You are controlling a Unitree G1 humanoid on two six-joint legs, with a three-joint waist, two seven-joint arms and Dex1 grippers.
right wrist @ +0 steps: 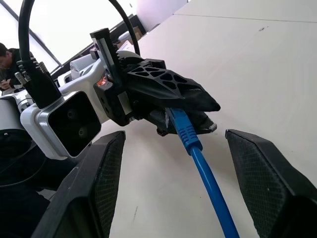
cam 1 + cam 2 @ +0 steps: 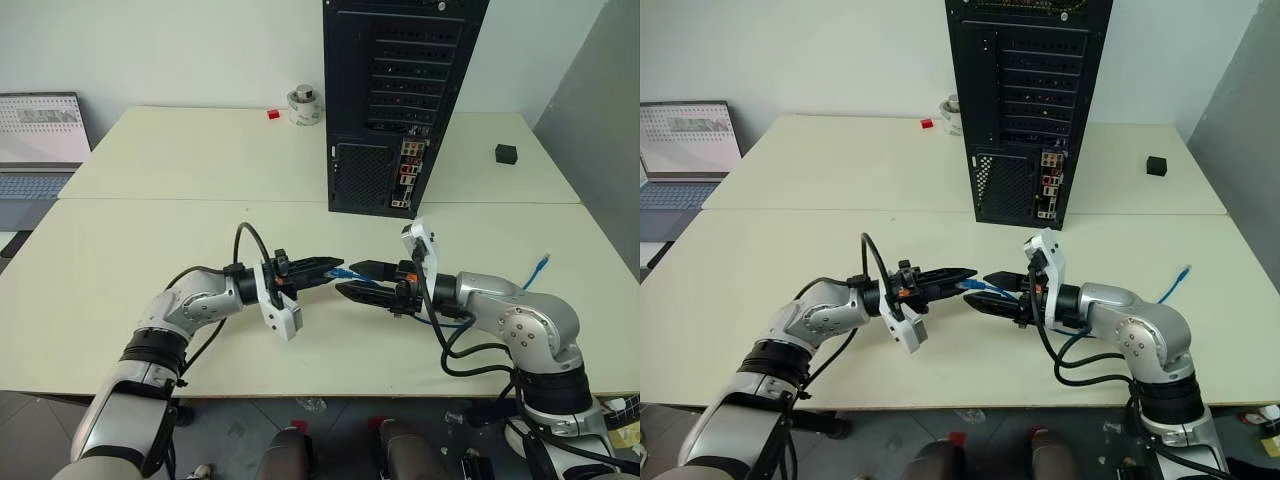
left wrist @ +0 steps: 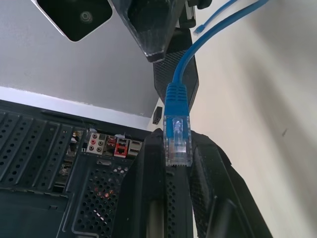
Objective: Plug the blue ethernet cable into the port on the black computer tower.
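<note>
So far I have the left gripper [image 2: 335, 266] pinching the blue ethernet cable's [image 1: 198, 161] plug, the right gripper [image 2: 352, 279] spread around the cord, and the black computer tower's [image 2: 395, 100] port still unplugged across the table.

One blue ethernet cable [image 2: 345, 272], one black computer tower [image 2: 395, 100], two claws, one laptop [image 2: 40, 150], one small black cube [image 2: 507, 153]

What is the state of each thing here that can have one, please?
blue ethernet cable: plug end clamped in the left gripper, not plugged in; other end lying on the table.
left gripper: shut on the plug.
right gripper: open, fingers either side of the cable.
black computer tower: upright, rear ports facing the robot.
laptop: open, screen lit.
</note>
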